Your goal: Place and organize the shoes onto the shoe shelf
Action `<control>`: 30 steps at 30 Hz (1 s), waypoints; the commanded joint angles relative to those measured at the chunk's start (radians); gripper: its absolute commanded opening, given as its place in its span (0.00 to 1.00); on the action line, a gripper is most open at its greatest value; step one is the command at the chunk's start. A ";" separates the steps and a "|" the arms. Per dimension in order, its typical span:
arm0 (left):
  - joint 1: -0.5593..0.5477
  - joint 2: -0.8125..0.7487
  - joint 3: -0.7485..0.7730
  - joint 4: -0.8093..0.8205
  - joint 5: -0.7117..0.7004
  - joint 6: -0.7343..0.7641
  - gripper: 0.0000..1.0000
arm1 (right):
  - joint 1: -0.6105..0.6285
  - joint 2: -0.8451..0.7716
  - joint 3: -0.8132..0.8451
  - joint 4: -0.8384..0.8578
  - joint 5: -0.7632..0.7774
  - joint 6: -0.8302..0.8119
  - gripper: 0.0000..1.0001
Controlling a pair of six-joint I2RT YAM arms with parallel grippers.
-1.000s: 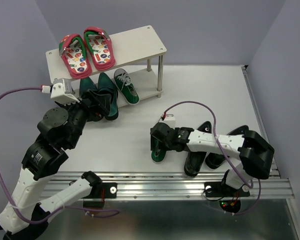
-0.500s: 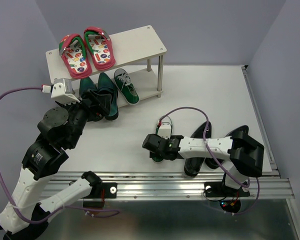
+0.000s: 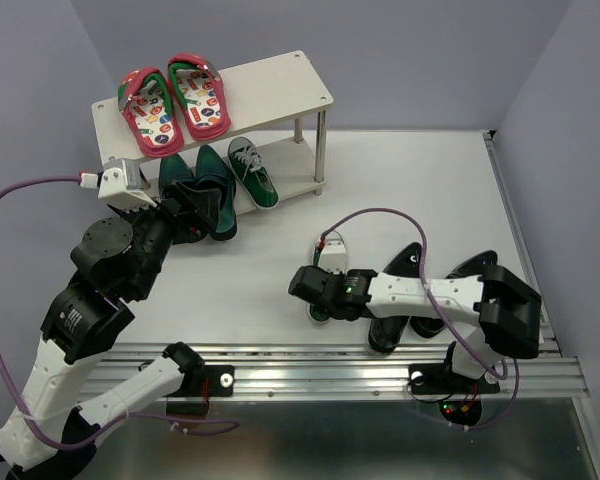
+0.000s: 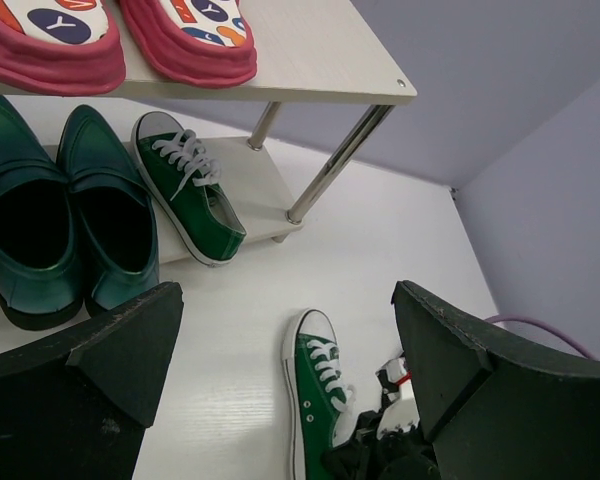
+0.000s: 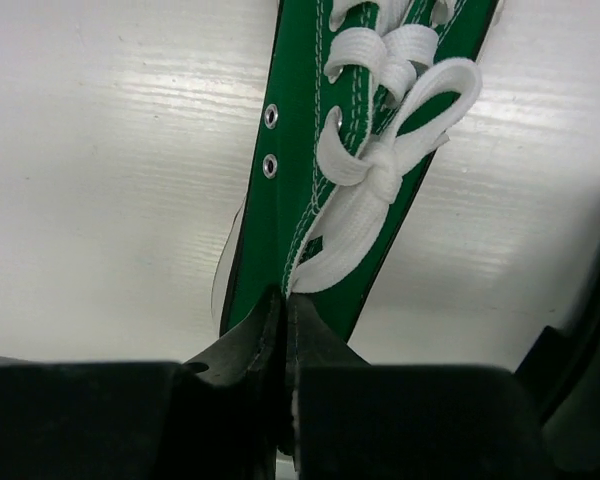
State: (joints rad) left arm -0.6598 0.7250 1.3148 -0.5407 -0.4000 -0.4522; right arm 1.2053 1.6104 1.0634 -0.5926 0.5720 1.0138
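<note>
Two green sneakers are split up. The shelved green sneaker (image 3: 252, 172) stands on the lower board of the shoe shelf (image 3: 280, 85), at its right end, with its toe pointing inward. The teal dress shoes (image 4: 70, 215) sit side by side just left of it on the same board. A pair of red flip-flops (image 3: 172, 98) lies on the shelf's top board, toward its left end.

The loose green sneaker (image 4: 308, 420) is on the white counter (image 3: 420, 190) in front of the shelf's right legs, well apart from it, toe aimed toward the shelf. The right claw (image 5: 283, 305) is pinched nearly closed on this sneaker's cloth just behind the lace bow. I cannot tell whether the sole rests on the counter or is raised. The black dress shoes (image 3: 388, 328) lie farther from the shelf than the loose sneaker, off to its right.

The left claw (image 4: 286, 292) hangs at the front of the shelf's lower board, over the teal pair, its fingers spread wide with nothing between them.
</note>
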 commanded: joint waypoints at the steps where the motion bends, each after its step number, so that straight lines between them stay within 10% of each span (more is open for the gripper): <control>1: -0.001 -0.009 -0.005 0.035 -0.005 0.014 0.97 | 0.002 -0.158 0.038 0.019 0.175 -0.168 0.01; 30: -0.001 -0.038 0.023 -0.021 -0.068 0.007 0.97 | -0.308 0.087 0.443 0.249 -0.147 -0.877 0.01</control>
State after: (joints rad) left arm -0.6598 0.7025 1.3144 -0.5682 -0.4351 -0.4530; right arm 0.9302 1.6722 1.3941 -0.4889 0.4641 0.2394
